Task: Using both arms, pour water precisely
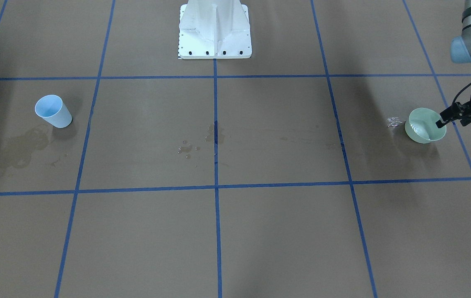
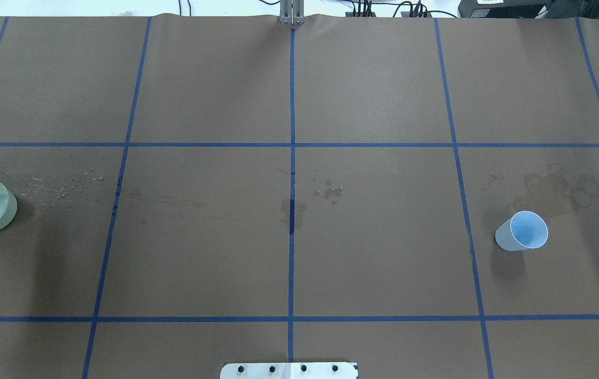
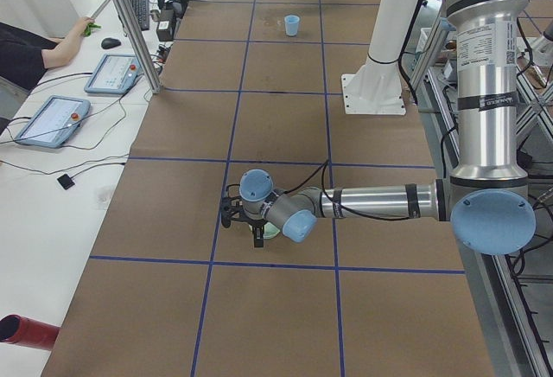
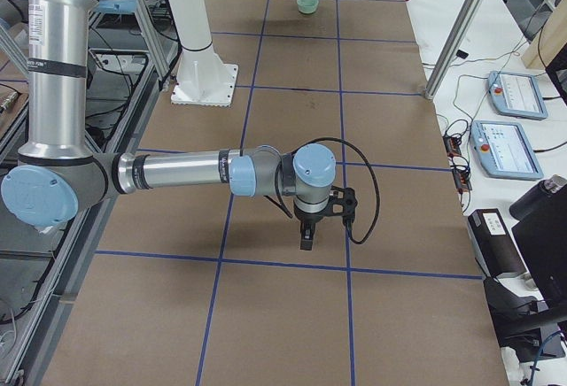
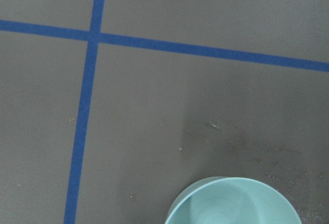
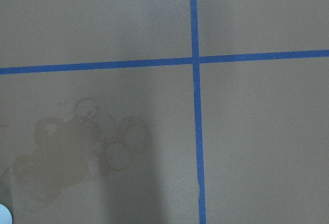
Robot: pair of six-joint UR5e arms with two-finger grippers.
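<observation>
Running up the grey upright tube of the left arm (image 3: 486,92), at the right of the exterior left view, is a strip of dark lettering that is too small to read. That arm's forearm is lying level, its long axis going from the elbow at the frame's right toward the centre.

The left gripper (image 1: 442,121) is showing at the right edge of the front-facing view, pointing left and downward at a pale green bowl (image 1: 419,132). One black fingertip (image 1: 439,123) is sitting at the bowl's right rim. The fingers are open, not clamping that rim.

The water (image 1: 393,121) is glinting as small beads on the brown paper (image 1: 285,231) just beside the bowl's left side, so the bowl is standing between it and the fingers. In the overhead view this scatter is lying as a band from the bowl at the left edge toward the centre. More drops (image 1: 187,148) are lying near the middle tape line.

The right arm (image 4: 177,172) is lying level across the exterior right view. The right gripper (image 4: 306,241) is pointing straight down above the paper, and its fingers are open.

A light blue cup (image 1: 53,111) is standing mouth-up at the front-facing view's left, beside a darker blotch (image 1: 20,149).
</observation>
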